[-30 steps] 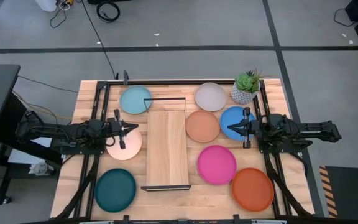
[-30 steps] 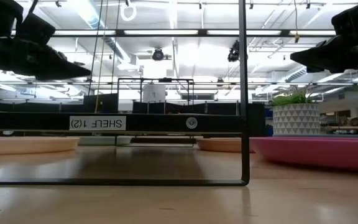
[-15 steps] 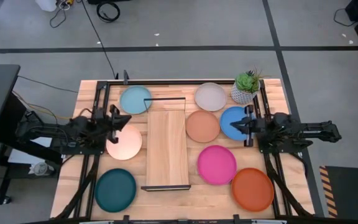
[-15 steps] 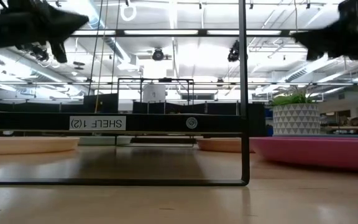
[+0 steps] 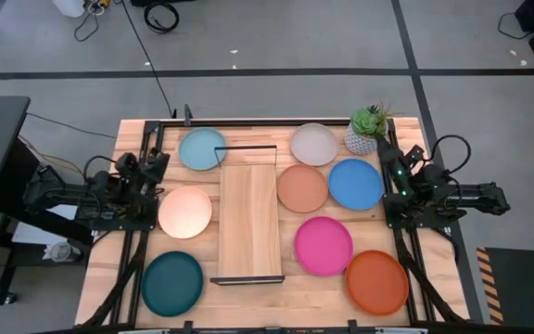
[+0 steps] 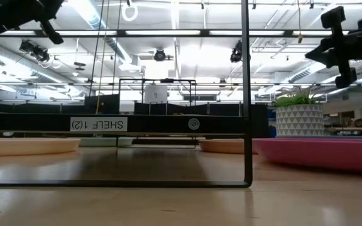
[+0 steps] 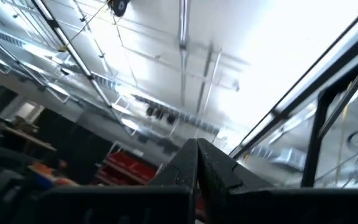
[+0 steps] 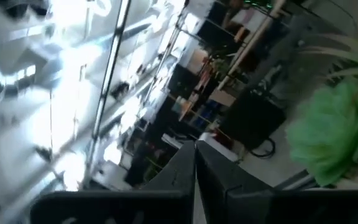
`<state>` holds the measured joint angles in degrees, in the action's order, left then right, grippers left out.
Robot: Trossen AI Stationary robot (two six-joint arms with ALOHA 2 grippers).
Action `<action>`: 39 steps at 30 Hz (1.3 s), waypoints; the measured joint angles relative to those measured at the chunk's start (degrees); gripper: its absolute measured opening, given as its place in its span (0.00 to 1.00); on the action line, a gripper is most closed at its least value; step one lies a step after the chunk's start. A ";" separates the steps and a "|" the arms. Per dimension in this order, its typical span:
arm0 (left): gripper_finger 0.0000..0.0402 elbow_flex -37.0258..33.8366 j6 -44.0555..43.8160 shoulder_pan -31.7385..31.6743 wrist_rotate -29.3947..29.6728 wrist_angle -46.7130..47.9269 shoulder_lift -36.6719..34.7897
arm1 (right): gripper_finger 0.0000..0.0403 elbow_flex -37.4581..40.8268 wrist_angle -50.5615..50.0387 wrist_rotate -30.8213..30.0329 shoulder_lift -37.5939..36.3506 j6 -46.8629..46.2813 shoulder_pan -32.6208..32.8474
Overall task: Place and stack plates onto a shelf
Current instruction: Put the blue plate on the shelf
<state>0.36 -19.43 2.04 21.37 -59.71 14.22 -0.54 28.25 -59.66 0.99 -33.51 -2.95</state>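
Eight plates are counted on the counter [image 5: 137, 130], none yet on the shelf [image 5: 249, 221]. Step judged: the very start, no plate picked.

Left end effector [image 5: 153, 160] is seen folded back and raised at the left counter edge; in its wrist view the fingers [image 7: 225, 173] are pressed together, tips meeting, nothing between them. Right end effector [image 5: 387, 156] is raised at the right edge, pointed toward the potted plant [image 5: 367, 130]; its fingers [image 8: 210, 165] are likewise closed together and empty. Both wrist cameras are aimed up at the ceiling lights, so no plate is shown in them.

Plates relative to the left end effector: light blue plate [image 5: 201, 148] just beside it toward the shelf, peach plate [image 5: 184, 211] near and nearer the front edge, dark teal plate [image 5: 171, 282] well apart at the front corner. Relative to the right end effector: blue plate [image 5: 354, 183] just beside, grey-white plate [image 5: 314, 143] near, beyond the plant; tan plate [image 5: 301, 188] between the blue plate and the shelf; magenta plate [image 5: 323, 245] and orange plate [image 5: 376, 281] farther toward the front.

All plates appear round, shallow, matte, of like size, lying flat and singly, some rims touching or nearly so. The shelf board is pale wood, bare, with a thin black wire frame.

Next move, as judged: an end effector would need to be opened, tipped down, and brought to a near plate's rim; a low rim flat on wood may be hard to get under.
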 joint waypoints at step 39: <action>0.08 32.01 -12.36 0.07 20.74 47.50 2.44 | 0.05 -36.41 -50.33 36.38 31.90 -2.94 0.62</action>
<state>32.37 -31.79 2.11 42.11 -12.21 16.66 -36.94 -22.08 -23.29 32.90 -36.45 -2.33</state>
